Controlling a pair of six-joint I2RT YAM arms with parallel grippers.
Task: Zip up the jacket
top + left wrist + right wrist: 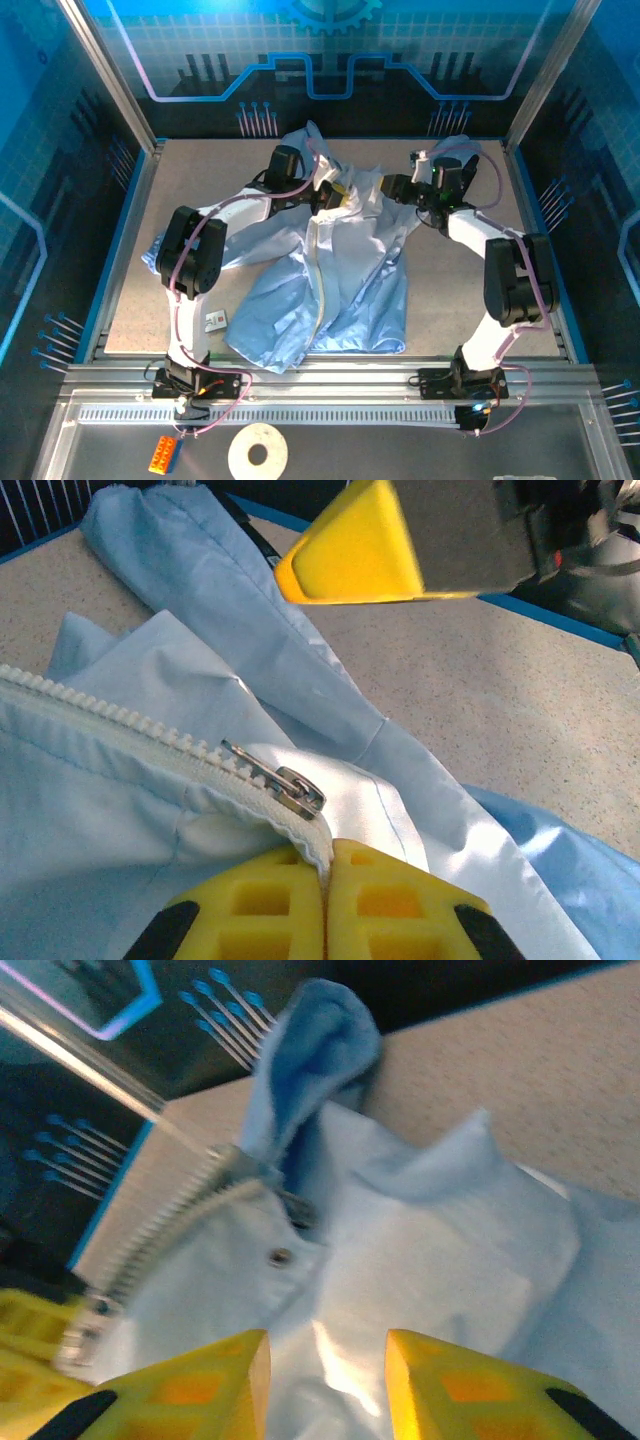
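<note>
Left tool (325, 880) tight on jacket (120, 820) zipper edge

Crinkled light-blue jacket (350, 280), lying front-up, zipper (318, 270) partly closed

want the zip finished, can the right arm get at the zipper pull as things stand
Probably yes. The zipper pull lies bare on top of the jacket, and the right fingers hang open close by. The left fingers pinch the fabric right beside it, so room looks tight.
</note>
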